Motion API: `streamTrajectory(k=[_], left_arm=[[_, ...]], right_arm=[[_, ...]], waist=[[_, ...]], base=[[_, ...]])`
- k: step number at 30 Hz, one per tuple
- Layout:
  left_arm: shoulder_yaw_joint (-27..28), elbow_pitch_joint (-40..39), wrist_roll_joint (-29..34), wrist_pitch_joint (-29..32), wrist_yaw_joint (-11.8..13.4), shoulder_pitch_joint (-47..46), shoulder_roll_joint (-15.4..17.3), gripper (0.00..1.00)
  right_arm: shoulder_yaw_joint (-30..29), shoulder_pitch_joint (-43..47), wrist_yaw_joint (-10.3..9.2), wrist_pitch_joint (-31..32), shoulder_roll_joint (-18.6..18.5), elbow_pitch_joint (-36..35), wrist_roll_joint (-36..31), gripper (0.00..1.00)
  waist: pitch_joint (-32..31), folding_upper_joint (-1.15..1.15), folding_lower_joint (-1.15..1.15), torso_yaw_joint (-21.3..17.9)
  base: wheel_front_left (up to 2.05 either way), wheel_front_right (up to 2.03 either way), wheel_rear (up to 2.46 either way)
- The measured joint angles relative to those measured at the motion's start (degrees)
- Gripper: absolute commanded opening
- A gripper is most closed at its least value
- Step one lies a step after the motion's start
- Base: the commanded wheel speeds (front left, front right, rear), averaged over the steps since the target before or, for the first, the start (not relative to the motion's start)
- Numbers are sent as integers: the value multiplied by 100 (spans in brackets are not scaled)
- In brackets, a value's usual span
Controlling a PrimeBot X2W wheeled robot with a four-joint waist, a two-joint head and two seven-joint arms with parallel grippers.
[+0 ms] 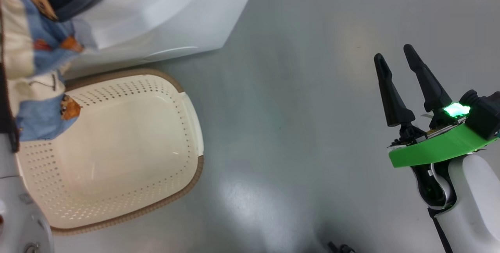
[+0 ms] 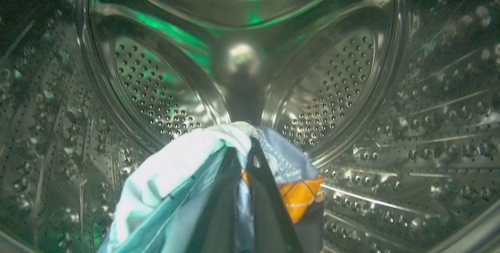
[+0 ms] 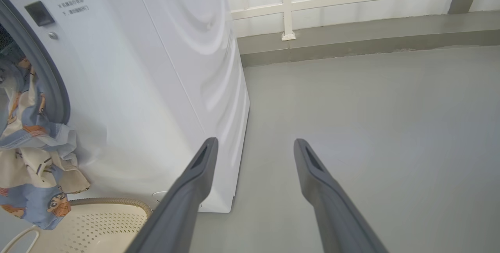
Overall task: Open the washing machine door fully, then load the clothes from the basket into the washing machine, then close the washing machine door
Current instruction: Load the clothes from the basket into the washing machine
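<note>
Left fingers (image 2: 243, 145) pinched shut on clothes (image 2: 172, 190) inside drum (image 2: 332, 89) of washing machine (image 1: 175, 7) | remaining cloth hangs from opening over basket (image 1: 198, 169) | right fingers (image 1: 393, 52) spread wide, holding nothing, above floor (image 1: 293, 89)

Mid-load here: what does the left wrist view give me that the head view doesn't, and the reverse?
Left wrist view: the steel drum from inside, and the left claw shut on a bunch of the clothes within it.
Head view: the basket, bare where its bottom shows, the white outside of the washing machine, and the right claw open above the floor, holding nothing.
Both: the clothes; in the head view they hang from the machine's opening over the basket's edge.
</note>
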Motion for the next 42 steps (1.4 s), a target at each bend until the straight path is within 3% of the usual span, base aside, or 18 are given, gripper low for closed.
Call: streamTrajectory(k=[4,8,9,10,18,23,28,42], left_arm=[[227,-638,192,-2,76,-19,-27,0],[366,-579,280,-3,73,-7,-88,0],[388,-410,296,-3,75,-4,-119,45],[388,-305,319,-1,75,24,-142,98],[377,1043,405,-11,89,-8,-164,100],[376,1321,404,-11,78,-48,-155,100],[379,1285,403,-11,-2,67,-181,100],[86,278,288,-11,-235,1535,-495,100]], right_arm=[[26,-5,0,0,36,-10,0,100],[33,-5,0,0,47,1,0,100],[33,-5,0,0,51,7,0,100],[33,-5,0,0,49,9,0,100],[89,-5,0,0,64,91,0,100],[110,-10,0,0,74,123,0,100],[113,-15,0,0,93,146,0,100],[69,55,0,0,121,213,0,100]], waist=[[124,0,0,-129],[163,0,0,-197],[150,0,0,-199],[133,0,0,-196],[-58,0,0,-119],[-169,0,0,-47],[-342,0,0,25],[-987,0,0,341]], base=[[0,0,0],[0,0,0],[0,0,0],[0,0,0],[0,0,0],[0,0,0],[0,0,0],[0,0,0]])
